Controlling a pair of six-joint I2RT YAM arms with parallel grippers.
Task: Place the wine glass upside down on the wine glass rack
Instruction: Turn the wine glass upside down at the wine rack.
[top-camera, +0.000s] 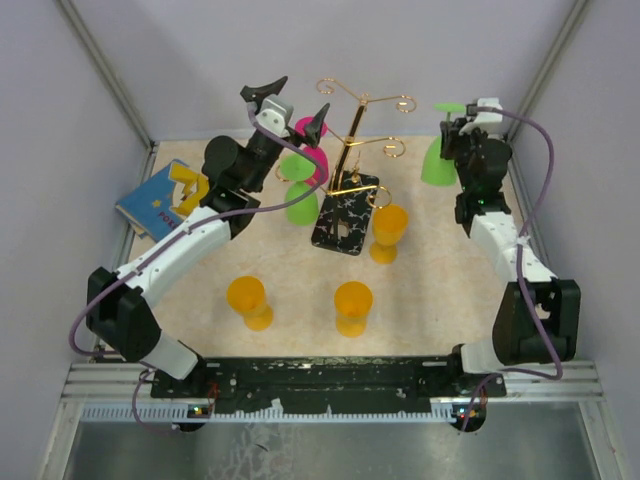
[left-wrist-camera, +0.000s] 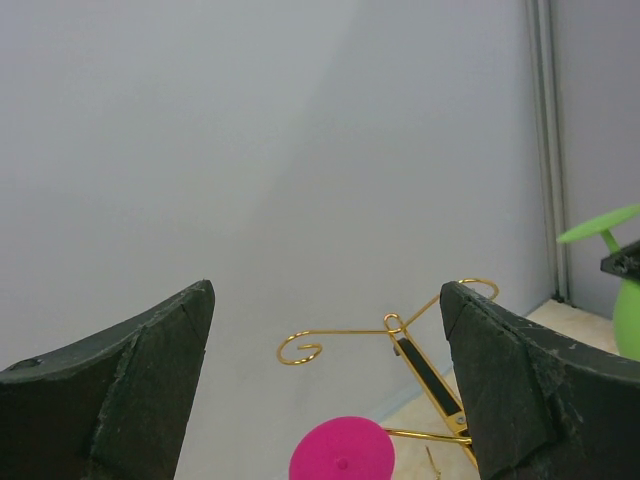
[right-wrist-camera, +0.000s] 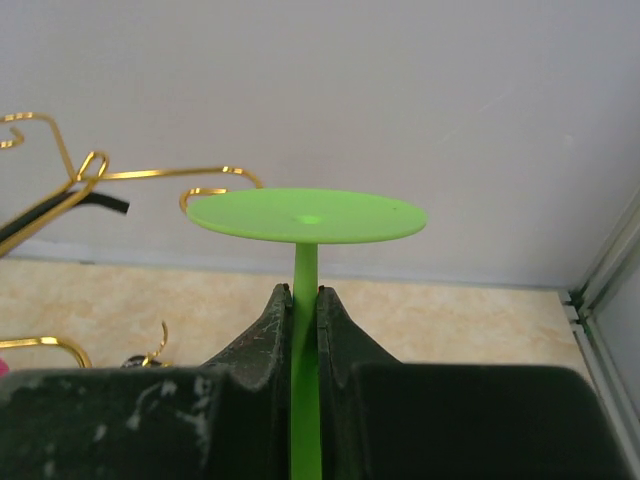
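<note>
My right gripper (right-wrist-camera: 306, 292) is shut on the thin stem of a green wine glass (right-wrist-camera: 306, 215), held upside down with its round foot on top. In the top view this green wine glass (top-camera: 438, 162) hangs in my right gripper (top-camera: 462, 130), to the right of the wine glass rack (top-camera: 355, 140) and apart from it. The rack is gold wire on a black marbled base (top-camera: 345, 215). My left gripper (top-camera: 292, 106) stands wide open and empty above a pink glass (top-camera: 312, 152). In the left wrist view my open left gripper (left-wrist-camera: 326, 300) frames the pink glass's foot (left-wrist-camera: 342, 455) and the rack's curled arms (left-wrist-camera: 400, 330).
A second green glass (top-camera: 301, 203) sits beside the pink one at the rack's left side. Three orange glasses (top-camera: 248, 300) (top-camera: 352, 305) (top-camera: 388, 232) stand on the table. At the left edge lies a blue book (top-camera: 152, 205) with a yellow piece (top-camera: 190, 188) on it. Grey walls enclose the table.
</note>
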